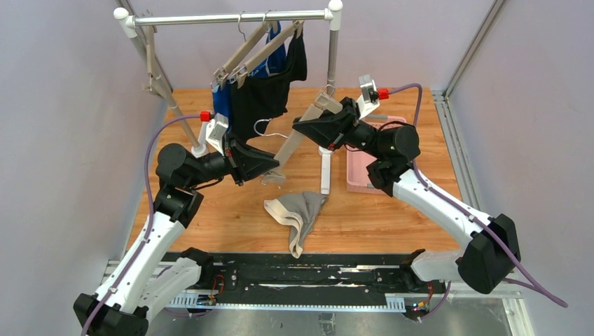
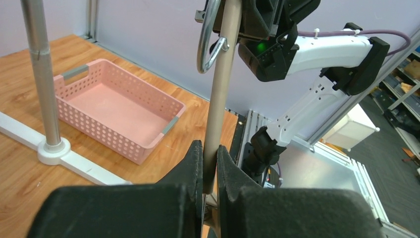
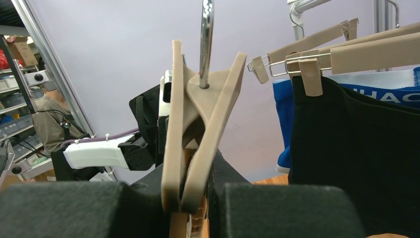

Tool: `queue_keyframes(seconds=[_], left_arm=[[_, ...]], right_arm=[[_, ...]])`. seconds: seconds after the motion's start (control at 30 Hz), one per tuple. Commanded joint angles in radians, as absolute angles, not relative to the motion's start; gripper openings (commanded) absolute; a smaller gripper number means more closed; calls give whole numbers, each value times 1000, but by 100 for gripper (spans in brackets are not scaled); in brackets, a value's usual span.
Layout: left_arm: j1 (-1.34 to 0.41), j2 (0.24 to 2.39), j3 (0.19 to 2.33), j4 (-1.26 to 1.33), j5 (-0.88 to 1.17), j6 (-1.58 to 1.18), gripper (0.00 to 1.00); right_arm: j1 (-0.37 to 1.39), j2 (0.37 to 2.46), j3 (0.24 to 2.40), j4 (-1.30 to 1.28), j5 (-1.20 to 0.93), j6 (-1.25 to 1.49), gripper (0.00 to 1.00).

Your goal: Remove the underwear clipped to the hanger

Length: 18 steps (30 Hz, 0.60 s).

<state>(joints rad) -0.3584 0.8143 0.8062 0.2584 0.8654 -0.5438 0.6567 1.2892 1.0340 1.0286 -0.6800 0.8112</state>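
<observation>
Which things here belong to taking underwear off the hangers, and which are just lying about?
Job: grey cloth brief with beige waistband, on the table; bright blue brief and plain black brief, clipped up; beige clip hanger, held in left pincer and right pincer.
Lying about: pink perforated plastic basket; metal clothes rail.

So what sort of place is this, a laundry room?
More likely a robotics lab test cell: a wooden table walled by plain panels, a small clothes rail as a prop, and workshop shelving beyond. Both the left gripper and right gripper clamp a hanger.
</observation>
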Motion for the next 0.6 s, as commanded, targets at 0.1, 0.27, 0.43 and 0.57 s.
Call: queue_keyframes(seconds=[0.1,0.27,0.43,0.57], left_arm=[[-396,818,816,276,861,-542,0],[-395,767,835,277,833,-568,0],[-394,732,853,279,807,-614,0],[-395,709,884,220,785,-600,0]], right_arm=[[704,1324,1086,1087,-710,818,1],[705,1311,1069,1036,-708,798,20],[704,1280,1034,1020,-706,774,62],[704,1260,1025,980,-746,743,67]])
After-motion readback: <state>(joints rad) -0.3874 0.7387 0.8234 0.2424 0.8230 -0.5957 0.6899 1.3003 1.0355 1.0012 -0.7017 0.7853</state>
